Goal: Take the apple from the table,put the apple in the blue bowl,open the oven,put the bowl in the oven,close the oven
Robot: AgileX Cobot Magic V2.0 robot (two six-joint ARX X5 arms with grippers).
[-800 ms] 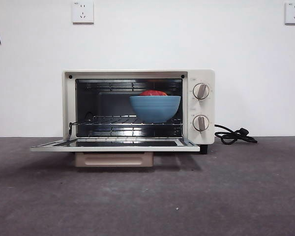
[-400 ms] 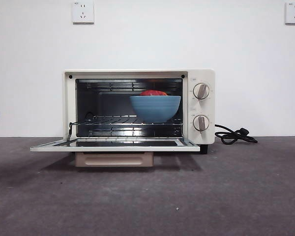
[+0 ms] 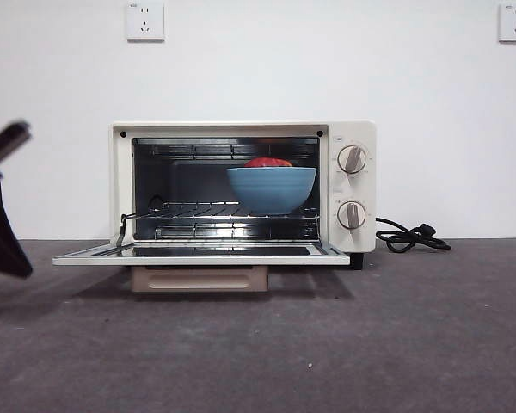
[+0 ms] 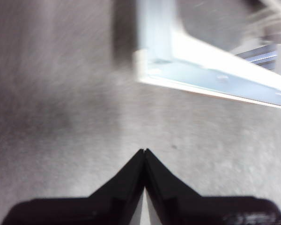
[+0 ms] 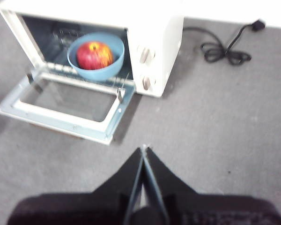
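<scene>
I had the blue bowl [image 3: 271, 189] sitting on the wire rack inside the oven [image 3: 242, 188], toward the right of the cavity, with the apple [image 5: 94, 55] resting in it. Only the door [image 3: 201, 254] was left: it lay dropped flat toward the near side, its long edge running left to right just above the counter [image 3: 327, 344], with the beige bar handle [image 3: 199, 278] hanging under its near edge.

My left claw [image 4: 144, 152] had its jaws pressed together, empty, and hung over the counter just off the door's left corner, low at the left edge of the front view. My right claw [image 5: 144, 149] was also closed on nothing, high and well back on the near side, right of the door.

So I judged the left arm the nearer one. The door lay to its right, and the lift would have to come from under that near edge, swinging it up and away.
</scene>
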